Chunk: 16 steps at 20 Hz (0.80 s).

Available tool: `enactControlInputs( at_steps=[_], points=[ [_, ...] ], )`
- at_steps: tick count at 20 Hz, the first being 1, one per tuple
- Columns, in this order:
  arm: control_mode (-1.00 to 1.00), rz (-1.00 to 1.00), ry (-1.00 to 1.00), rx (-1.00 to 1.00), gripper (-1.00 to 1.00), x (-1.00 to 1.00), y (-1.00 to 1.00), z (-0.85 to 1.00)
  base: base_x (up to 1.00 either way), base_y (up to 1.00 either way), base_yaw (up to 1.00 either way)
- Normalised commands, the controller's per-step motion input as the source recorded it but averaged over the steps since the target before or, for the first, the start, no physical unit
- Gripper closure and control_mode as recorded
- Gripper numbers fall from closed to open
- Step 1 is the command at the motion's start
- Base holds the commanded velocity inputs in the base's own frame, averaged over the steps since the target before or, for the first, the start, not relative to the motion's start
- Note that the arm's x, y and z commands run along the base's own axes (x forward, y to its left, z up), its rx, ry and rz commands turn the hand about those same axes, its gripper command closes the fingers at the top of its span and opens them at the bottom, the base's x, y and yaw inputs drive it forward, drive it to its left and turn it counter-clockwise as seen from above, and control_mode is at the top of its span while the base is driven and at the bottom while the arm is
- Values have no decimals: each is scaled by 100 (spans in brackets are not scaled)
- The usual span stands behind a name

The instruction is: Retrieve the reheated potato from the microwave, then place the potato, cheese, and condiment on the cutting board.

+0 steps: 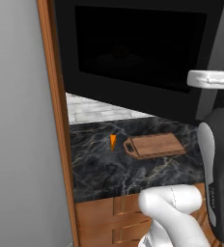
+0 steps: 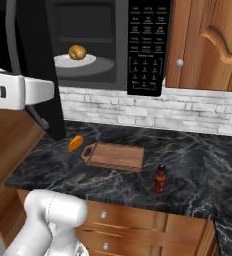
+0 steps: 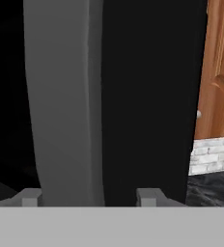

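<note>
Here I see the pincer (image 3: 89, 197) through the hand camera, its two small finger tips (image 3: 30, 198) spread apart on either side of the long grey handle (image 3: 65, 101) of the microwave (image 2: 108, 40) door (image 3: 147, 96). The tips stand just beside the handle without pressing on it, so the pincer is spread and pinching nothing. The handle fills the space straight ahead of the pincer, with the black door panel behind it.

The door is swung open. Beyond the pincer, inside the lit microwave cavity, a round brown potato (image 2: 77, 52) sits on a pale plate (image 2: 68, 62). The black keypad (image 2: 147, 47) with white buttons lies farther off on that same side.

Below the pincer stretches the dark marbled counter (image 2: 203, 165). On it, well under the pincer, lies the small orange cheese (image 2: 75, 143) wedge. Just beside the cheese, a little farther from the pincer, rests the brown wooden cutting board (image 2: 115, 156), flat, its short holed handle pointing toward the cheese without touching it. Farthest from the pincer stands the slim red condiment (image 2: 160, 179) bottle with a black cap, upright, near the board's other end but apart from it.
</note>
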Motion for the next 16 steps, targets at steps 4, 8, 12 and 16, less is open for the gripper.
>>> enactControlInputs(
  at_steps=[4,8,12,16],
  points=[
    [-100,0,0,17,-100,-100,-100,18,0,0,0],
    [-100,0,1,18,-100,-99,-68,25,0,0,0],
    [-100,-20,0,0,-100,-99,-2,26,0,0,0],
    [-100,-9,5,-1,-100,-56,30,18,0,0,0]
  ],
)
